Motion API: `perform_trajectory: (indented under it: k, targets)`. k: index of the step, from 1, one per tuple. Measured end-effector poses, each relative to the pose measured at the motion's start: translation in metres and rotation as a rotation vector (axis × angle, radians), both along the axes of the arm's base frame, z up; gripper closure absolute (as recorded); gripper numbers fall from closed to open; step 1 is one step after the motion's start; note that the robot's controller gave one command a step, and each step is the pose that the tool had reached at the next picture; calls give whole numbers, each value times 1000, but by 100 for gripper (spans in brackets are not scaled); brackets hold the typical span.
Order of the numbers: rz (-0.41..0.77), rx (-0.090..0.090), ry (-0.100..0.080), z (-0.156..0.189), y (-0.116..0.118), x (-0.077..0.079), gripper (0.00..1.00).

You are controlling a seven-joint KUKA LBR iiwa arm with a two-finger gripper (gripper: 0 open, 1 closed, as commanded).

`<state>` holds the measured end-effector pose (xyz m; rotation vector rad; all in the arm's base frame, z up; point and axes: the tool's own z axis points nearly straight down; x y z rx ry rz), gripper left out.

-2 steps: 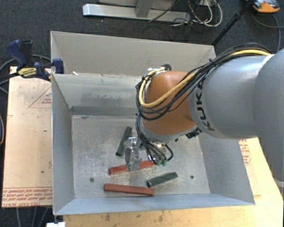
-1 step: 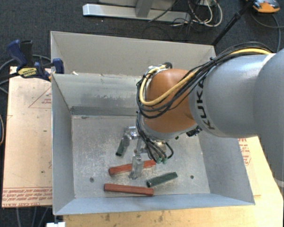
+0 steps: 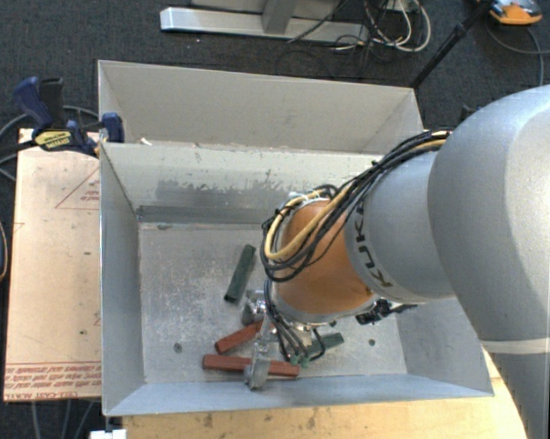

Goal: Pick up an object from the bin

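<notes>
So the gripper (image 3: 257, 375) is right down at the floor of the bin (image 3: 167, 291), close to the front wall. Its tip sits over a long reddish-brown stick (image 3: 225, 363) that lies flat there, and crosses it near the stick's middle. From this angle I honestly can't tell if the gripper is wide or narrow. The orange cover (image 3: 314, 261) and the cables (image 3: 288, 226) on the wrist hide a lot, so I won't claim it's got hold of anything.

Just behind the tip there's a shorter reddish-brown stick (image 3: 240, 338) lying at an angle, and its near end is right up by the gripper. A small green piece (image 3: 329, 340) pokes out from under the wrist on the right. Further back, well apart from that little cluster, a dark green stick (image 3: 240, 273) lies on its own.

My read is that this is the grab step, with nothing lifted yet. The next move would be closing squarely across the long stick and then a straight pull up. Two things to watch, I'd guess:
- The shorter stick is close enough to get pinched along with it.
- A hold too far off the middle could let the long stick tip and slide out.
</notes>
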<state>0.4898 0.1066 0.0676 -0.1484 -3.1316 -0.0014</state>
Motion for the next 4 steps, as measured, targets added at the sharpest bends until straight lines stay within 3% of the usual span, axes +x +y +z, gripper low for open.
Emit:
perform_trajectory:
  k: [1, 2, 3, 4]
  targets:
    - [87, -3, -7, 3, -93, 8, 0]
    - [114, 0, -10, 3, -113, 46, 0]
    - [115, 1, -14, 6, -112, 46, 100]
    - [156, -2, -19, 135, -123, 62, 100]
